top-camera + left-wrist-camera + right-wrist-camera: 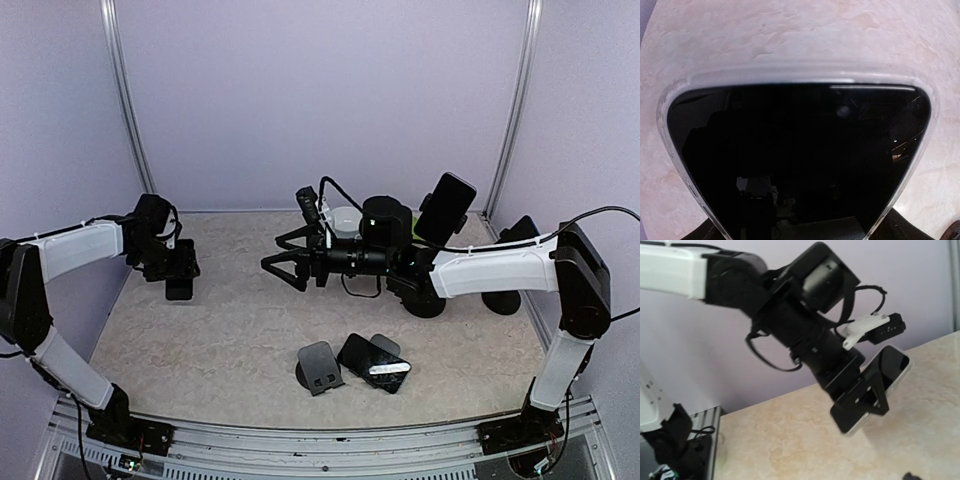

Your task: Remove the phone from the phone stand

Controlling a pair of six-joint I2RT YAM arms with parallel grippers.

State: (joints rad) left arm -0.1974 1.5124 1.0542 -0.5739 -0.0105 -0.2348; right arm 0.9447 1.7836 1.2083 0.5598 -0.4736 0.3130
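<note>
The left fingers [860,397] pinch a phone [800,160] in a clear case, tilted low over the worktop [240,330]. The right fingers [283,270], spread and holding nothing, are well apart from it. Behind them, a second phone [447,208] stands propped.

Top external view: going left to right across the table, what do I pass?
The left hand shut on the held phone → the open right hand → empty stand → flat phone → propped phone.
</note>
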